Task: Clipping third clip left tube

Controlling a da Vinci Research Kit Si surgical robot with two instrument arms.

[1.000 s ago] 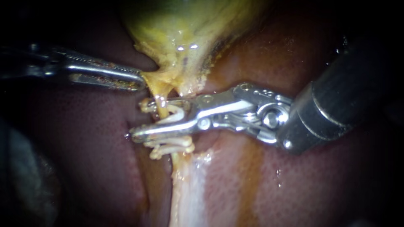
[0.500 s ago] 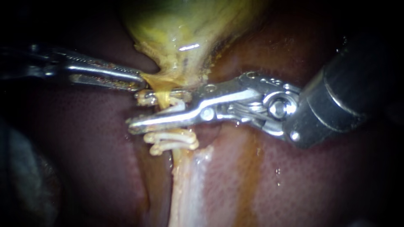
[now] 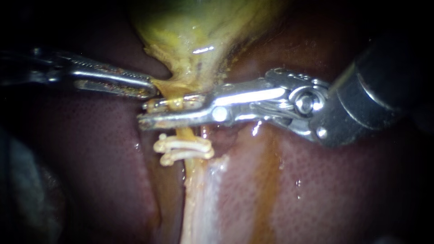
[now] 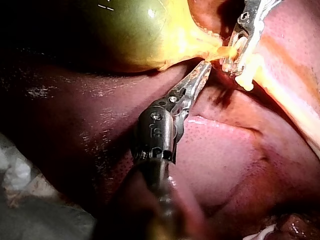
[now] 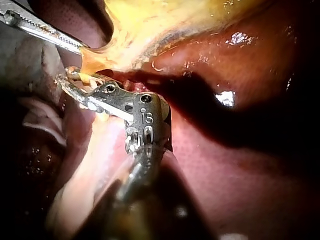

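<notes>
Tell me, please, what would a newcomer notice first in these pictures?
The right instrument stands out: bright metal closed across the pale tube just below the yellow-green gallbladder. Beneath it, whitish clips sit on the same tube. From the other side the left instrument holds the gallbladder's lower edge, over dark red liver.

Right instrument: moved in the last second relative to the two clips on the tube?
Yes. The right instrument shifted up the tube, away from the two clips toward the gallbladder, its jaws closing onto the tube.
</notes>
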